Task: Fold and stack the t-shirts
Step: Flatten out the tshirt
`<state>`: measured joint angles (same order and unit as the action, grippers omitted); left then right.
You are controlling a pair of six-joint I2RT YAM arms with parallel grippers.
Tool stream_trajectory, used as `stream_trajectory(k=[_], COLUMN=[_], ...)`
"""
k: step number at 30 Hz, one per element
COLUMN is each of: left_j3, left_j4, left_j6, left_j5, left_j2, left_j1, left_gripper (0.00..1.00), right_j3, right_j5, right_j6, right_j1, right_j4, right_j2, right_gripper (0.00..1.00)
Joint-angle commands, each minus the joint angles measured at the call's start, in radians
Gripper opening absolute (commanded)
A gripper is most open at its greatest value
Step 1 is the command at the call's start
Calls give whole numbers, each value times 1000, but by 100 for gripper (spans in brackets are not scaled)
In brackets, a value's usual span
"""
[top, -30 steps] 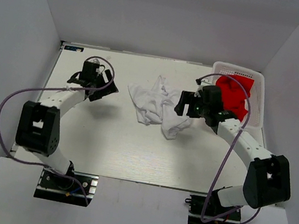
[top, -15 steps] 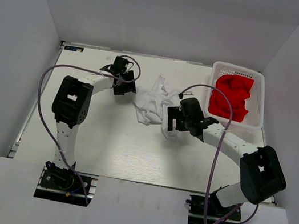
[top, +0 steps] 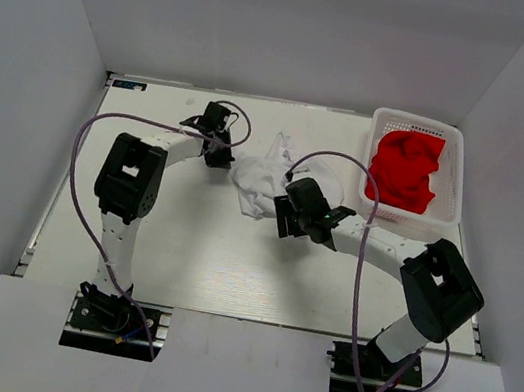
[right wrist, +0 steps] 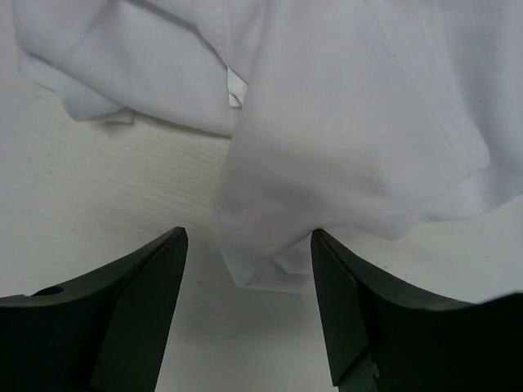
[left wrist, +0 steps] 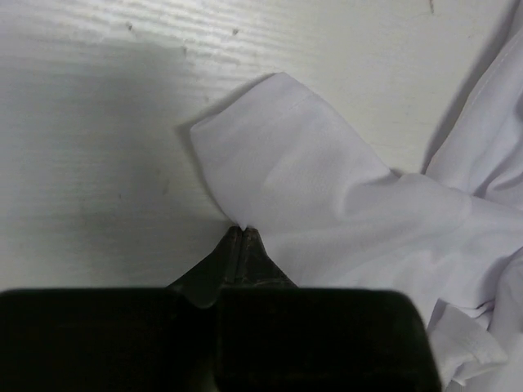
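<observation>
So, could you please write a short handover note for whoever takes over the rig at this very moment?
Left gripper: shut, apparently pinching the sleeve hem of the crumpled plain white cloth t-shirt at its left edge.
Right gripper: open, fingers either side of a fold at the shirt's near right side, not closed on it.
The bright red cloth t-shirt lies bunched in the white plastic lattice basket at the far right of the white table.
Done: nothing folded or stacked.
Left: spread and fold the white shirt, take out and fold the red one, stack both.
</observation>
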<state>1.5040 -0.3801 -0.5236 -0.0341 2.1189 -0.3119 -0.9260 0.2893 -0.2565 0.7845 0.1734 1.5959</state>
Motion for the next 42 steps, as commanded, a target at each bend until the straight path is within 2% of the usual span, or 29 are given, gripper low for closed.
stream_trajectory(k=[1,2,3,5,6,9,15,19,23,27,32,34,37,38,42], left_j3=[-66,-76,-76,-90,-99,-111,-159,-183,-148,-93,-13,-4,34,35,84], left_j4=[-10,-9,-9,-9,-19,-10,24,46,-6,-57,-160,-186,-213,-214,-229], left_j6=[7,7,16,16,16,27,36,45,45,45,45,45,57,68,79], left_j5=[20,20,29,40,31,16,3,36,131,302,460,488,471,421,424], left_j2=[-118,-135,-152,-195,-207,-276,-462,-664,-767,-913,-1048,-1099,-1206,-1234,-1344], left_j1=[-6,-6,-6,-6,-6,4,4,4,13,13,13,13,4,4,13], left_gripper=[0,0,0,0,0,0,0,0,0,0,0,0,0,0,0], right_j3=[-62,-66,-98,-120,-155,-168,-128,-122,-146,-157,-213,-238,-315,-335,-505], right_j5=[57,97,111,170,194,293,384,490,596,605,574,493,406,321,165], right_j6=[-38,-59,-66,-95,-102,-122,-86,-76,-46,0,68,100,132,146,174], right_j1=[7,1,4,1,1,-2,-7,-19,-31,-28,-28,-28,-28,-27,-28], right_j4=[-51,-42,-28,0,44,92,63,52,61,15,-15,-28,-3,15,73], right_j2=[39,82,94,142,148,109,-169,-367,-535,-684,-815,-840,-880,-886,-886], right_gripper=[67,61,44,22,2,0,0,0,0,0,0,0,0,0,0])
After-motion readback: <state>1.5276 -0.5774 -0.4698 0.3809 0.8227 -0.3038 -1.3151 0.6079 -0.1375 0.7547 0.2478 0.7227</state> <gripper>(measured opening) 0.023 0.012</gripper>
